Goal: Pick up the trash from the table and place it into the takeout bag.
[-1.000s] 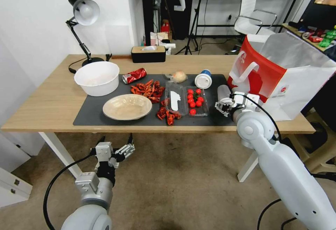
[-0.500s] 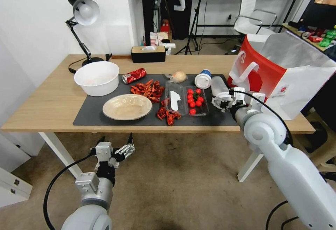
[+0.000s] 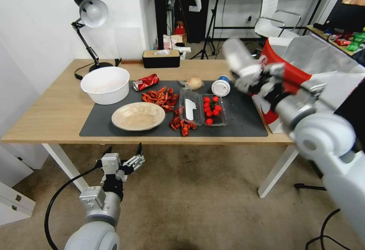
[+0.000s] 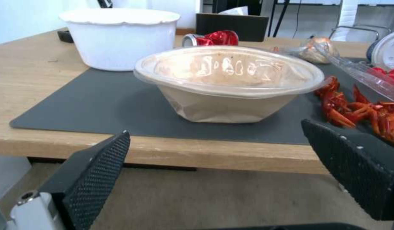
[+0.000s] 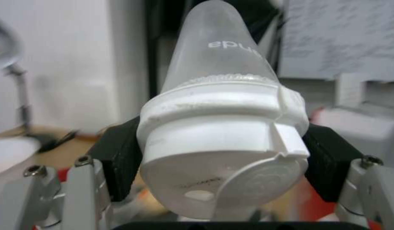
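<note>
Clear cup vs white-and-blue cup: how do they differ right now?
The clear cup is held in the air by the right gripper; the white-and-blue cup sits on the mat. The clear cup has see-through walls; the other's are blue. The clear cup is clamped at its lid between the fingers, body pointing away from the wrist; nothing touches the white-and-blue cup. Both have white lids. The left gripper hangs open in front of the table edge.

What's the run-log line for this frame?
right hand: shut on clear cup, raised beside takeout bag | left hand: open, in front of table edge
</note>
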Motion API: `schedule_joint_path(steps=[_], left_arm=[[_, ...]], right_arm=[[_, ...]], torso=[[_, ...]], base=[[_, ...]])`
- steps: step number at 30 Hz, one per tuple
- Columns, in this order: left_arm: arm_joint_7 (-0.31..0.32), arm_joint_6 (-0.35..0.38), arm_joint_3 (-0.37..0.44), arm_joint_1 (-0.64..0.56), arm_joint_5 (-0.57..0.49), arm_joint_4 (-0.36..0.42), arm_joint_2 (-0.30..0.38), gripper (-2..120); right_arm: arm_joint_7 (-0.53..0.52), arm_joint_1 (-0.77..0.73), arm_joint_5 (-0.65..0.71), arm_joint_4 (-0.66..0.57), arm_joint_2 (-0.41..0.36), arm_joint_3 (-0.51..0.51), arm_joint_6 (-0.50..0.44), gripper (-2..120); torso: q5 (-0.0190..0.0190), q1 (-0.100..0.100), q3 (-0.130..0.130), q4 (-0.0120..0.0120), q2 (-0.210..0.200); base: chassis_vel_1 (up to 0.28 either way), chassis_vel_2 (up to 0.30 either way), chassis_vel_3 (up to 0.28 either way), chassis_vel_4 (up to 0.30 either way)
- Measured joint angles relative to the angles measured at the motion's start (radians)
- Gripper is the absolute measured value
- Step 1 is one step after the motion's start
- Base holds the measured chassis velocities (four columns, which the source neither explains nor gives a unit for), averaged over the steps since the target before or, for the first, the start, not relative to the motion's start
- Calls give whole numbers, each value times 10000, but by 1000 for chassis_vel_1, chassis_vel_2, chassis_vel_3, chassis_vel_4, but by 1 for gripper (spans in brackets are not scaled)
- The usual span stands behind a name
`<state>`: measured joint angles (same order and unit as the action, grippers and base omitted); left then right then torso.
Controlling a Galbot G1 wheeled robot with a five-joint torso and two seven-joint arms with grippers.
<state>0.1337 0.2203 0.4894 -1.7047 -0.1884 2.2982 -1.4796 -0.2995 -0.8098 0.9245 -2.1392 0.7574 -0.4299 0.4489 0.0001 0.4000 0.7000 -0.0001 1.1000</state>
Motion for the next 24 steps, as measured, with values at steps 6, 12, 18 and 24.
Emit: schedule_joint_path(steps=[6,12,18,24], left_arm=[[5,39,49,111,-148,-15,60,100],[9,48,64,144,-213,-72,122,100],[18,61,93,146,-289,-74,182,100],[22,67,82,158,-292,-80,181,100]], right_arm=[[-1796,843,985,845,-638,-346,520,72],[-2350,802,1010,1315,-459,-305,785,78],[-2444,722,967,1392,-285,-267,810,99],[-2438,661,941,1358,-287,-268,817,100]], torso=[[0,0,0,-1,0],[2,1,1,0,0],[-1,0,1,1,0],[-1,0,1,1,0]], base=[[0,0,0,0],[0,0,0,0],[0,0,0,0],[0,0,0,0]])
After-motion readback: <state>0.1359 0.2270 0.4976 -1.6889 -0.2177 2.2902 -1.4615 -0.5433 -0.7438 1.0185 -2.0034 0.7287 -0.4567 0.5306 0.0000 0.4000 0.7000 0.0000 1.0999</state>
